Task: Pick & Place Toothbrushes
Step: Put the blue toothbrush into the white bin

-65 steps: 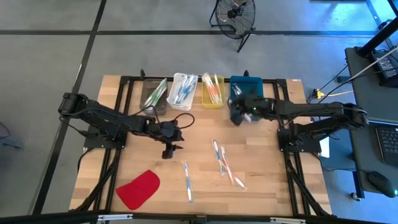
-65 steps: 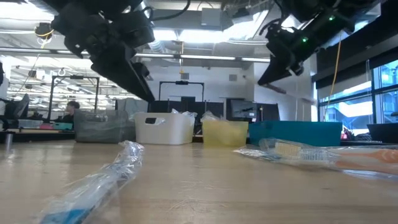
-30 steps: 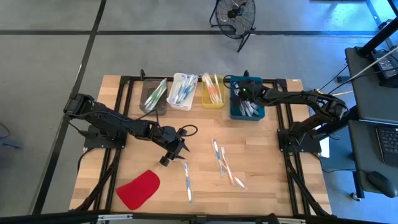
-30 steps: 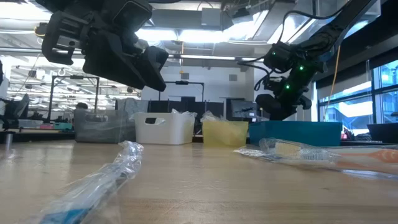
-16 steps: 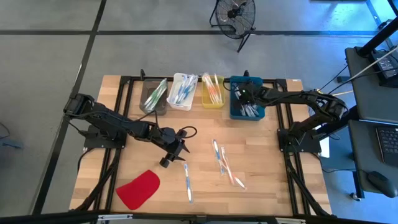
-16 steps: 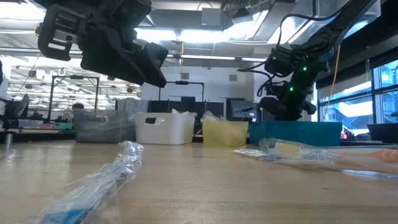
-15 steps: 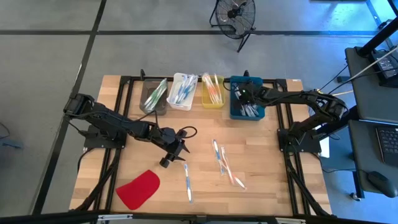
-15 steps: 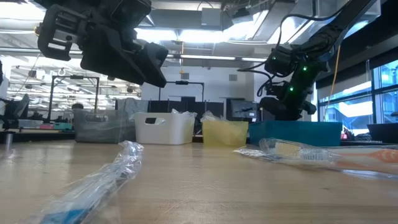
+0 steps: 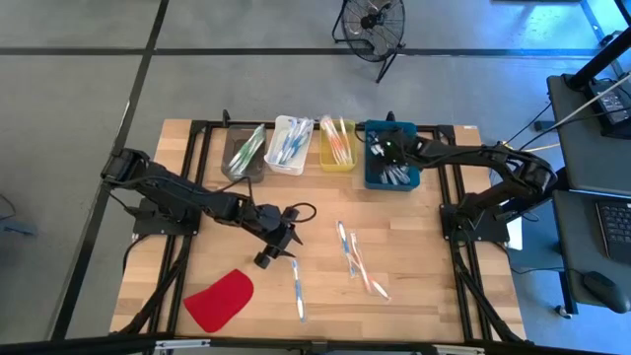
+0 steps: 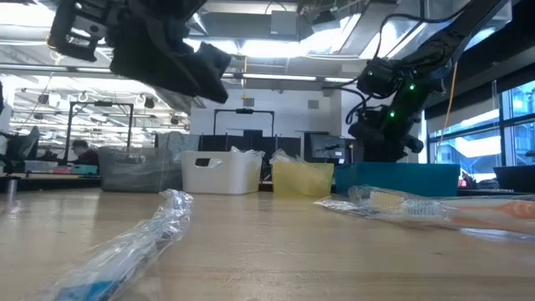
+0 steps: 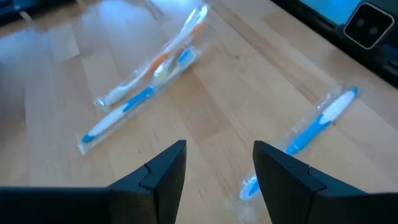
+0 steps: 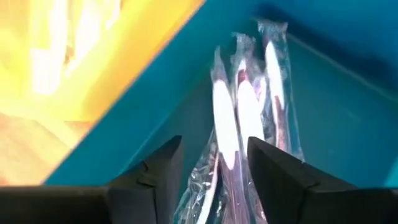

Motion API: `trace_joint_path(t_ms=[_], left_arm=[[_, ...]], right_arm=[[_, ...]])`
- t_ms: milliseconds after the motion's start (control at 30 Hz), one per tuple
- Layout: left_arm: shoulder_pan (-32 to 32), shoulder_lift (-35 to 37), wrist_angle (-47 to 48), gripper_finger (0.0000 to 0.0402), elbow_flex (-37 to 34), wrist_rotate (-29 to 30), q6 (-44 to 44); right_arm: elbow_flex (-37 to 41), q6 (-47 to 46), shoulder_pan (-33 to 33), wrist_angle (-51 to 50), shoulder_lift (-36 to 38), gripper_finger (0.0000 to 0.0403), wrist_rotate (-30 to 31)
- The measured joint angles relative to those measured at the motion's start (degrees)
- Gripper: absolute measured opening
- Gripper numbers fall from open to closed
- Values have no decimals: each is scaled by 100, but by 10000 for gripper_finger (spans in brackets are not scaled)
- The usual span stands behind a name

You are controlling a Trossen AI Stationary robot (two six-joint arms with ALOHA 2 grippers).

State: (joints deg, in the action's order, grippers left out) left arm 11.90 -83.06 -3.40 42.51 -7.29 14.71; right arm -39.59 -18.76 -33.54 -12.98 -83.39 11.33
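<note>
Wrapped toothbrushes lie on the wooden table: a blue one [image 9: 297, 289] [image 11: 323, 118] near the front, and a blue one and an orange one [image 9: 355, 261] [image 11: 149, 81] right of the middle. My left gripper [image 9: 278, 242] [image 11: 214, 174] hovers open above the table, left of them, with nothing between its fingers. My right gripper [image 9: 389, 158] [image 12: 211, 168] stands open over the teal bin [image 9: 406, 182], above the wrapped toothbrushes [image 12: 239, 124] lying in it. Its fingers touch none of them.
At the far edge stands a row of bins: grey [image 9: 245, 150], white [image 9: 290, 144], yellow [image 9: 337, 144] and the teal one, each with toothbrushes in it. A flat red piece [image 9: 219, 301] lies at the near left. Bare wood shows between the loose toothbrushes and the bins.
My right gripper has stayed over the teal bin and tipped further downward. My left gripper has risen a little above the table.
</note>
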Motion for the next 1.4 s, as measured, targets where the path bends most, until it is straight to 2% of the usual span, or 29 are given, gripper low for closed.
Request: trace_joint_path(t_ms=[233, 567, 800, 1000, 1400], left_arm=[[18, -59, 685, 182, 337, 238, 95], [184, -886, 1720, 182, 1117, 226, 345], [390, -1523, 2417, 182, 1772, 217, 663], [564, -1817, 2597, 182, 2121, 169, 949], [713, -2241, 2590, 182, 2207, -108, 1416]], right_arm=[[0, 255, 151, -4, 502, 197, -325], [-4, 157, 1164, -14, 1151, 170, -401], [-5, -185, 2063, -14, 1241, 150, 333], [-4, -485, 2604, -58, 1241, 136, 747], [-4, -896, 3190, -79, 1241, 110, 925]])
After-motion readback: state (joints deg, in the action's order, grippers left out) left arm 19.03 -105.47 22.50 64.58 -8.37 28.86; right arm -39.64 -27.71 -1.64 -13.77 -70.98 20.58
